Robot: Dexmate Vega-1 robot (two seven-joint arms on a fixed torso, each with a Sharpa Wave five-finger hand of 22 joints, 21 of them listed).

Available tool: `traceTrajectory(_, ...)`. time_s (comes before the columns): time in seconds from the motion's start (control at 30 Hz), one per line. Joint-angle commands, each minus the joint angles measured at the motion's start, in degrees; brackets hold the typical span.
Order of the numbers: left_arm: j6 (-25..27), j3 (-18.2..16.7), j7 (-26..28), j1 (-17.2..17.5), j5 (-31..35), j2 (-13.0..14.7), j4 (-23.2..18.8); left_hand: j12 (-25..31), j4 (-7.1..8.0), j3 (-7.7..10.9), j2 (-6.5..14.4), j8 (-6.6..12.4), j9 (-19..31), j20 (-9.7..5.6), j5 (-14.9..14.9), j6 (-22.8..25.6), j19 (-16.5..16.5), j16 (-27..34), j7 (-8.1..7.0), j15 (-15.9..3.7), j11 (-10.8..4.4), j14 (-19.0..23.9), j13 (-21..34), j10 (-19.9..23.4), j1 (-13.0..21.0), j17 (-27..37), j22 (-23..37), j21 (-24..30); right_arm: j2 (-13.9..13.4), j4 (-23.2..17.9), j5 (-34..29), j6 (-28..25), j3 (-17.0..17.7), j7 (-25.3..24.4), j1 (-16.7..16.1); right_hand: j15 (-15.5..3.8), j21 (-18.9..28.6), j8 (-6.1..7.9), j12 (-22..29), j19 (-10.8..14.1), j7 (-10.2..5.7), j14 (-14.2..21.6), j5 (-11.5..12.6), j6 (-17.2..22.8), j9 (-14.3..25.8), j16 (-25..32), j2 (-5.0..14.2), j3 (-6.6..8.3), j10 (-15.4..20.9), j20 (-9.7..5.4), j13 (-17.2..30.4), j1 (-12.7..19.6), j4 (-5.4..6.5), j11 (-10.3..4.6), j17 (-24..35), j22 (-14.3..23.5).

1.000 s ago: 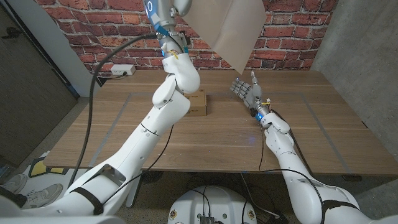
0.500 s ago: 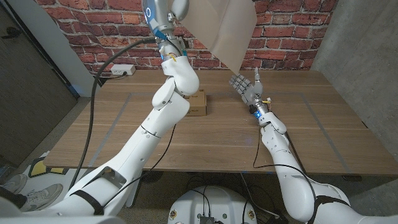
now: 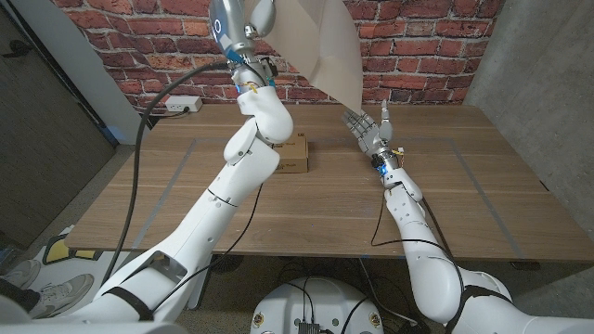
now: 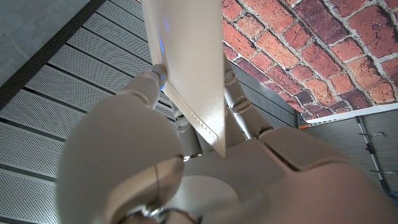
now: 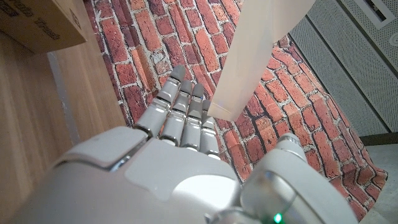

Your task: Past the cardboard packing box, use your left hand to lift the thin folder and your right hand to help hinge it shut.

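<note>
The left hand (image 4: 186, 168) grips the raised folder (image 3: 325, 42); the open right hand (image 3: 368, 128) should press its hanging flap squarely.

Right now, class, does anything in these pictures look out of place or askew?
The thin folder is off the table, held high and tilted against the brick wall by the left robot hand. The right robot hand is open just below its lower corner. The cardboard box sits squarely.
</note>
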Motion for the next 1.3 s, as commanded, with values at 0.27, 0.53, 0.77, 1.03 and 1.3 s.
traceTrajectory(0.27,1.49,-0.14,-0.84,-0.25,-1.50,0.74,0.95,0.05,0.03,0.68,-0.20,-0.12,0.34,-6.97,0.34,4.02,-0.40,-0.34,3.51,-0.26,-2.36,0.23,-0.08,2.37,0.01,0.02,-0.07,0.72,0.34,-7.81,-4.97,-0.83,-1.48,-9.46,-3.69,-8.63,7.10,2.71,3.72,6.43,-6.45,24.43,-1.07,19.60,0.46,2.70,5.44,5.11,22.51,-3.29,0.60,12.52,-3.85,-5.31,1.31,5.40)
traceTrajectory(0.53,2.56,0.15,-1.96,-0.66,-2.16,1.22,1.91,0.10,0.01,0.87,-0.29,-0.18,0.48,-6.97,0.39,3.98,-0.57,-0.30,3.45,-0.28,-2.42,0.31,0.10,2.27,-0.06,0.10,-0.10,0.94,-0.65,-8.66,-5.99,-0.42,-3.19,-11.75,-4.06,-10.61,11.41,3.08,5.23,5.56,-7.82,29.59,-1.20,23.98,0.46,6.75,7.52,8.83,28.26,-3.81,2.31,22.33,-5.35,-6.48,5.32,9.69)
traceTrajectory(0.77,4.40,0.87,-3.61,-1.19,-2.51,1.78,2.86,0.10,0.00,1.05,-0.36,-0.29,0.49,-6.92,0.44,4.01,-0.66,-0.39,3.44,-0.27,-2.50,0.31,0.19,2.19,-0.10,0.06,-0.12,1.19,-0.81,-10.25,-7.41,0.48,-4.37,-15.94,-4.96,-12.58,15.32,4.34,6.57,4.04,-10.08,31.90,-1.84,29.14,0.66,10.94,8.61,12.19,32.62,-5.11,3.67,31.54,-5.30,-7.82,9.85,13.56)
traceTrajectory(1.03,7.11,1.76,-4.40,-1.97,-1.81,2.27,3.61,0.08,0.04,1.28,-0.40,-0.40,0.57,-6.89,0.50,4.01,-0.78,-0.48,3.53,-0.26,-2.41,0.35,0.09,2.33,-0.21,-0.02,-0.15,1.47,-1.50,-12.54,-10.96,4.47,-6.31,-22.41,-6.64,-12.75,18.80,6.22,8.60,2.59,-11.23,32.76,-2.29,33.76,1.10,11.88,8.53,14.48,37.16,-5.55,5.43,36.59,-4.60,-8.74,11.52,16.70)
traceTrajectory(1.3,9.47,2.28,-5.46,-2.42,-2.42,2.44,4.47,0.09,0.02,1.51,-0.49,-0.52,0.52,-6.84,0.56,4.15,-0.84,-0.64,3.53,-0.25,-2.37,0.24,0.17,2.28,-0.26,-0.13,-0.18,1.73,-3.90,-17.01,-17.24,11.03,-9.95,-32.05,-9.74,-12.69,19.92,6.64,9.06,2.20,-10.97,33.12,-2.44,34.71,1.19,11.93,8.23,14.78,37.92,-5.75,6.04,37.26,-4.35,-8.51,11.77,17.59)
